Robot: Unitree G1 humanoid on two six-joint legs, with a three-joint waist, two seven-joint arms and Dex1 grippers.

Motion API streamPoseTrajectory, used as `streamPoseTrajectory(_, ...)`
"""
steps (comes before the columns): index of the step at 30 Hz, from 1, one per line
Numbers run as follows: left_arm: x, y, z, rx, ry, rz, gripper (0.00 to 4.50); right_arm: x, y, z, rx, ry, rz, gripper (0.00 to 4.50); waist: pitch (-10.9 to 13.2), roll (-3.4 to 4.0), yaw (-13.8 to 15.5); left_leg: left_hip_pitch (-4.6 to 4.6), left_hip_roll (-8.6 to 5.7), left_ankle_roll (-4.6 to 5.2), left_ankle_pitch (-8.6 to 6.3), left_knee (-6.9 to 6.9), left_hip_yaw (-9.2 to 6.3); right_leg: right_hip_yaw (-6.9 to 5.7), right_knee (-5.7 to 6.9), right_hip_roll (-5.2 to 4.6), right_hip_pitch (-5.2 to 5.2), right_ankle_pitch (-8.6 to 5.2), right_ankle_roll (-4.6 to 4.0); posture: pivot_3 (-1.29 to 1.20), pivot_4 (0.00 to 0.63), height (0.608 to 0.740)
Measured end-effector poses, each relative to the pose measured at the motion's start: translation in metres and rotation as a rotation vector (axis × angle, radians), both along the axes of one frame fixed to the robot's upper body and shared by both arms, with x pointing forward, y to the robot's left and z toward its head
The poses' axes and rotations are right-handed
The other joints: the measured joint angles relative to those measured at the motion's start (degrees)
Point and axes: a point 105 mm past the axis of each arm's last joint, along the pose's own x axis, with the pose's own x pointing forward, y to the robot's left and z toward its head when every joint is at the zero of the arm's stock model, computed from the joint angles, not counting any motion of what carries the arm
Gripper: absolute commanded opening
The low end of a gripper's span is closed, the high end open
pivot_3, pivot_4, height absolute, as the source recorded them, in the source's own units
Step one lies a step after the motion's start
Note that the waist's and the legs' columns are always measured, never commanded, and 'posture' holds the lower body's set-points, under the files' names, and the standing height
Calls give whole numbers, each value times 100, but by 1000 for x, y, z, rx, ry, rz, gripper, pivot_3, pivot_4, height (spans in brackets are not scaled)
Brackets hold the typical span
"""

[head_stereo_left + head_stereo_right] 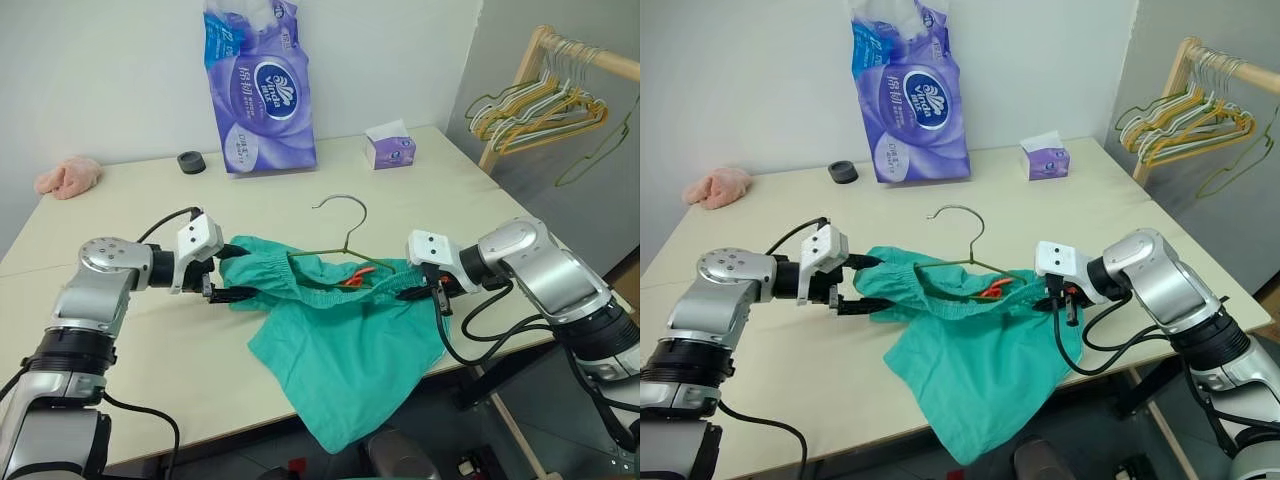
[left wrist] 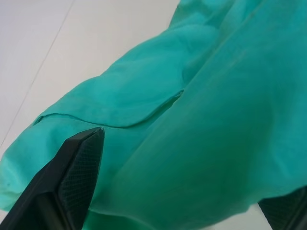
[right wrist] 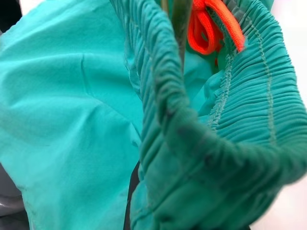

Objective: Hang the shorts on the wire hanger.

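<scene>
I see the shorts (image 1: 345, 345) lying in the lower middle of the head camera frame, on the table (image 1: 120, 225), their waistband stretched between my two arms and one leg trailing off the near table edge. The wire hanger (image 1: 345, 240) sits partly inside the waistband, its curled hook poking up above the cloth at centre frame, and an orange drawstring (image 1: 358, 279) shows just beside it.

My left gripper (image 1: 218, 280), at left centre, stands released, fingers spread wide apart at the left end of the waistband; from its wrist camera one black finger (image 2: 72, 187) rises beside the teal cloth, which passes between the two fingers. My right gripper (image 1: 1060, 298), at right centre, is clenched on the right end of the waistband, the gathered elastic bunched right before its wrist camera.

At the upper part of the frame a purple tissue pack (image 1: 258, 90) stands upright, a small tissue box (image 1: 390, 148) to its right, a pink cloth lump (image 1: 68, 176) at far left.
</scene>
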Motion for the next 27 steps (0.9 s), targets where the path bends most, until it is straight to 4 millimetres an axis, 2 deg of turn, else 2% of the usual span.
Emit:
streamPoseTrajectory(2, 0, 0, -2, 4, -4, -3, 3895, -1, -1, 0, -1, 3, 3, 0, 0, 0, -5, 0, 0, 0, 0, 0, 0, 0, 0, 0, 0, 0, 0, -366, 18, 740)
streamPoseTrajectory(5, 2, 1, -2, 3, -12, -4, 3041, -1, -1, 1, -2, 5, 6, 0, 0, 0, -10, -1, 0, 0, 0, 0, 0, 0, 0, 0, 0, 0, 0, -367, 18, 740)
streamPoseTrajectory(14, 6, -3, -4, -27, -1, 7, 164, -1, -2, 2, 0, 4, 7, 0, 0, 0, -57, -1, 0, 0, 0, 0, 0, -1, 0, 0, 0, 0, 0, -365, 20, 740)
streamPoseTrajectory(15, 7, -4, -5, -32, 1, 13, 7, -2, -2, 2, 1, 5, 7, 0, 0, 0, -63, -1, 0, 0, 0, 0, 0, -1, 0, 0, 0, 0, 0, -365, 21, 740)
streamPoseTrajectory(21, 16, 5, -9, -59, 2, 113, 7, -3, -11, 2, -11, 29, -16, 0, 0, 0, -115, -3, 0, 0, 0, -1, -1, -3, 0, 0, 0, 0, 0, -361, 24, 740)
streamPoseTrajectory(27, 25, 13, -3, -64, -56, 171, 7, -10, -24, -3, -25, 70, -42, 0, 0, 0, -130, -3, 0, 0, 0, -2, -1, -1, -3, -1, 0, 0, 1, -361, 28, 740)
